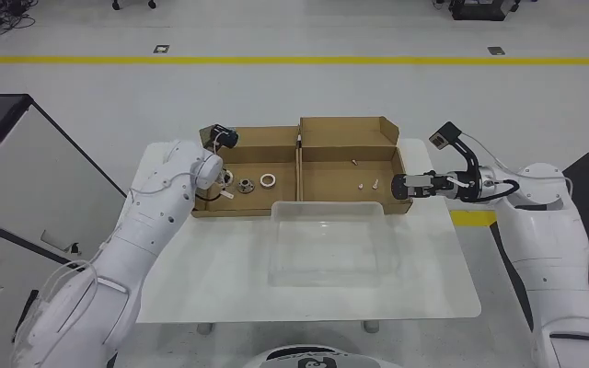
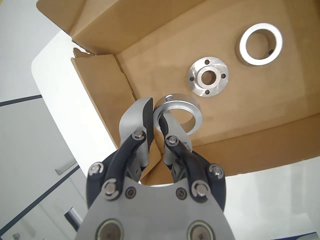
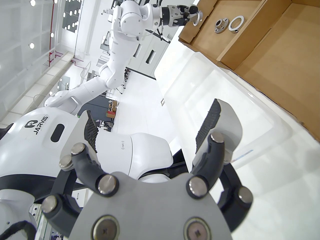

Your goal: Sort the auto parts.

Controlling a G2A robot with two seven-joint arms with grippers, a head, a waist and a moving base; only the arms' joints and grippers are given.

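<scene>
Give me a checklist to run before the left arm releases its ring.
1. Left gripper shut on the set-screw collar: ok.
2. Collar over the left cardboard box, inside its walls: ok.
3. Collar's height above the box floor: still high.
4. Flanged hub and other collar lie apart from the spot below: ok.
5. Right gripper open, away from that box: ok.

Silver collar (image 2: pixel 185 101), flange (image 2: pixel 215 63) and ring (image 2: pixel 277 42) are showing against a plain brown cardboard box (image 2: pixel 155 38) on a white table (image 1: pixel 230 276).
</scene>
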